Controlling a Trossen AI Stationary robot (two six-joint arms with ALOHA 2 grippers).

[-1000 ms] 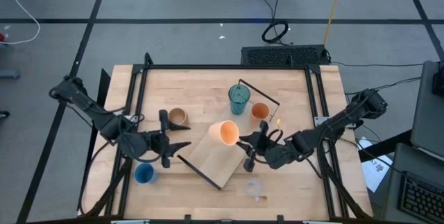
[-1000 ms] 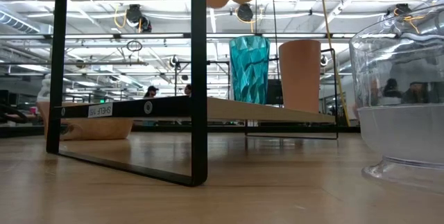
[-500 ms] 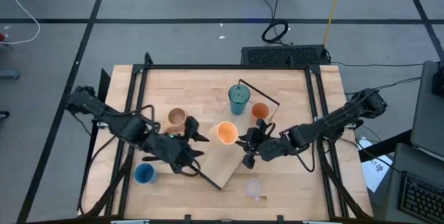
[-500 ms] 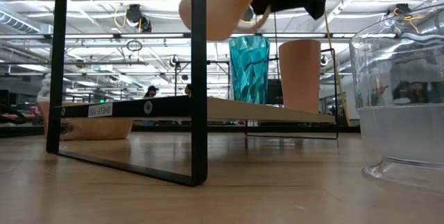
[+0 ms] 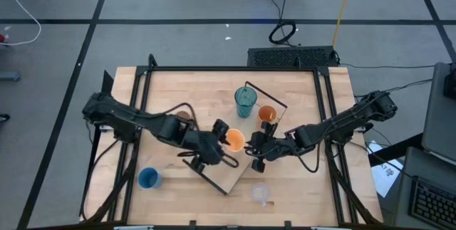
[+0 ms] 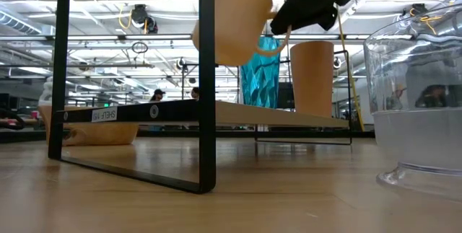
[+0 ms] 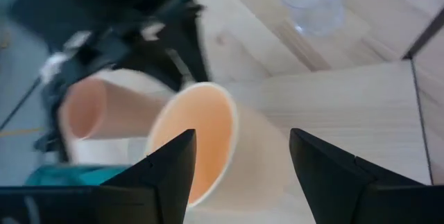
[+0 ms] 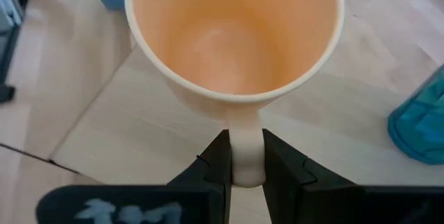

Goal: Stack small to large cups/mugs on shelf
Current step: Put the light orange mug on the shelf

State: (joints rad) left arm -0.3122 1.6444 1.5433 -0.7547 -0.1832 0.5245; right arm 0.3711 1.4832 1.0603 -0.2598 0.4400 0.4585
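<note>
Orange mug [image 5: 234, 139] aloft above the shelf [image 5: 221, 160], handle pinched by right gripper [image 5: 251, 144] from three o'clock; left gripper [image 5: 219, 139] at nine o'clock, fingers apart, gripping nothing

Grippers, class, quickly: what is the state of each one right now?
Left gripper: open, empty, facing the orange mug.
Right gripper: shut on the orange mug's handle, holding it above the shelf.
</note>
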